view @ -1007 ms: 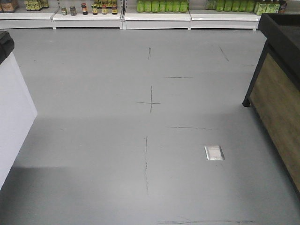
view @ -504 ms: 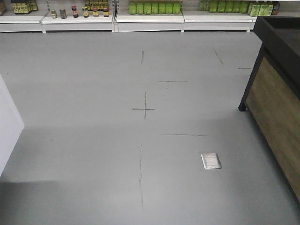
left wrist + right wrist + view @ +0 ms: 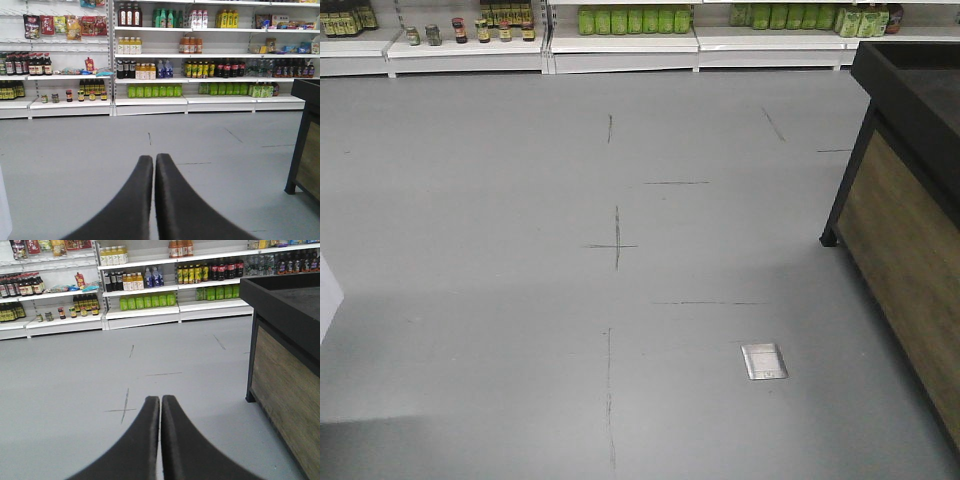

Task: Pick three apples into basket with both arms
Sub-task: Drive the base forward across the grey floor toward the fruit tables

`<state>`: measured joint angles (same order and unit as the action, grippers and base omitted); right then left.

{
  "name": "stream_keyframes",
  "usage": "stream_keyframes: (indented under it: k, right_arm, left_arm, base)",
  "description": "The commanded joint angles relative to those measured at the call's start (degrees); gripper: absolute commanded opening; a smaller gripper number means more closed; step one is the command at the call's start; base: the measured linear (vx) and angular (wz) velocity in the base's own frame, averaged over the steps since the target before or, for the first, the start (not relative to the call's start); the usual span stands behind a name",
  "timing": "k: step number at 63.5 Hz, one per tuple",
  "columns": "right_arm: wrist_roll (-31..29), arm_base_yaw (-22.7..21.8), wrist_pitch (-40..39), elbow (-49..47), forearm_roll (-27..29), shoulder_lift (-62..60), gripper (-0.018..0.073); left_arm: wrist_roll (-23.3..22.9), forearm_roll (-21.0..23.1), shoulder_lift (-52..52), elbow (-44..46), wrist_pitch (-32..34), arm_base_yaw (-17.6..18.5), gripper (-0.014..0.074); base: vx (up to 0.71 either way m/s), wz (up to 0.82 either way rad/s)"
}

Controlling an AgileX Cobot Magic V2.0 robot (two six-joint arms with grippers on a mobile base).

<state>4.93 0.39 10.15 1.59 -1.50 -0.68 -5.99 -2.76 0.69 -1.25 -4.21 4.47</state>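
The apples and the basket are out of view in all three views. My left gripper (image 3: 154,158) is shut with nothing between its black fingers; it points over bare grey floor toward the shop shelves. My right gripper (image 3: 160,399) is likewise shut and holds nothing, aimed at the floor beside a dark stand. Neither arm shows in the front view.
A black-topped, wood-sided display stand (image 3: 910,190) stands at the right, also in the right wrist view as the stand (image 3: 285,350). White shelves with bottles and jars (image 3: 620,30) line the far wall. A metal floor plate (image 3: 764,361) lies in the grey floor. A white object's corner (image 3: 326,295) shows at the left edge.
The front view has shifted: the white object at the left has slid almost out of frame, and the shelves, floor marks and stand have drifted left and down.
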Motion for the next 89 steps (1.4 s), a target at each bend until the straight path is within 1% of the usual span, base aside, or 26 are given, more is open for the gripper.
stream_keyframes:
  k: [1,89]
  right_arm:
    - [-0.5,-0.3,-4.2,0.8,-0.2,-0.8,-0.0009]
    - [-0.5,-0.3,-4.2,0.8,-0.2,-0.8,-0.0009]
  left_arm:
    - [-0.5,0.5,0.9,-0.5,4.2,-0.1,-0.0006]
    - [-0.5,0.5,0.9,-0.5,4.2,-0.1,-0.0006]
  base:
    - [0.16,-0.06]
    - [0.11,-0.01]
